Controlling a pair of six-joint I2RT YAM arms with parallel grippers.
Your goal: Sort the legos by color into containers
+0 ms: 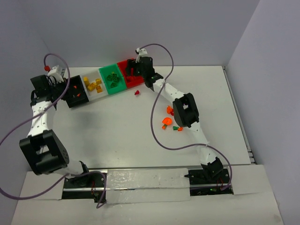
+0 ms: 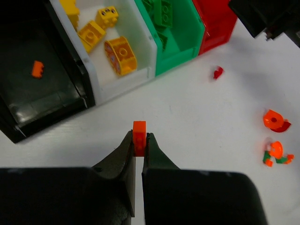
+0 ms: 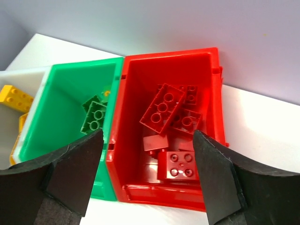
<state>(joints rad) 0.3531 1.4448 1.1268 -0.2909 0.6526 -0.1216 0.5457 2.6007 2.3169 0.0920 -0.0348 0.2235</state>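
My left gripper (image 2: 139, 138) is shut on a small orange lego (image 2: 139, 132), held above the white table just in front of the black container (image 2: 86, 89). One orange lego (image 2: 37, 69) lies in that black bin. My right gripper (image 3: 147, 154) hangs open over the red container (image 3: 206, 56), nothing between its fingers. Several red legos (image 3: 162, 108) lie below it in the bin. The green container (image 3: 65, 77) holds green legos (image 3: 95, 115), and the white container (image 2: 147, 51) holds yellow ones (image 2: 120, 55).
Loose pieces lie on the table: a small red one (image 1: 137, 93) in front of the red bin, two orange ones (image 1: 169, 110) (image 1: 165, 122) and a green-and-orange cluster (image 1: 177, 127) beside the right arm's elbow (image 1: 186, 110). Purple cables loop off both arms.
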